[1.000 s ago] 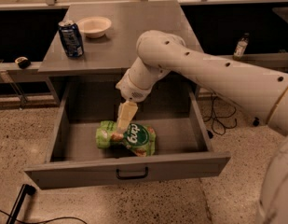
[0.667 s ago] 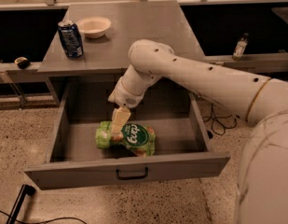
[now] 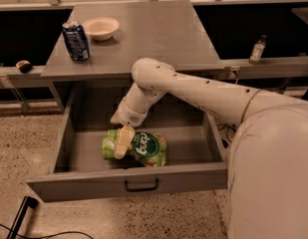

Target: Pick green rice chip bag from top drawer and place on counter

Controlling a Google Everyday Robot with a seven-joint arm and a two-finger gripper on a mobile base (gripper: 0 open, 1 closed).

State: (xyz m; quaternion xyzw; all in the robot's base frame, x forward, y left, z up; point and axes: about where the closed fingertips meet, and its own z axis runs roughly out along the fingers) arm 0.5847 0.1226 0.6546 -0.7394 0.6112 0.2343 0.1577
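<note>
My hand [image 3: 124,142] has dropped over the last second. It hung just above the green rice chip bag [image 3: 144,148], and now it sits down against the bag's left end, having slid a little to the left as it came. From here I cannot tell whether it is clenched on the pouch or released. It overlaps the pouch, and that is all I can make out. The bag itself has not budged: it lies flat on the floor of the open top drawer [image 3: 69,133], near the front panel and a bit left of centre, logo up, just as it did a moment ago. The arm behind the hand has swung lower and further into the drawer, its elbow now overlapping the front edge of the table [image 3: 158,39]. I read this as the end of the reach and the start of the grasp. Nothing has been lifted yet, so the carry and the placing are all still ahead. Up on the table, a blue can [image 3: 76,40] and a white bowl [image 3: 100,27] stand together on the left side, well apart from the bare right half where I would set the bag down.
</note>
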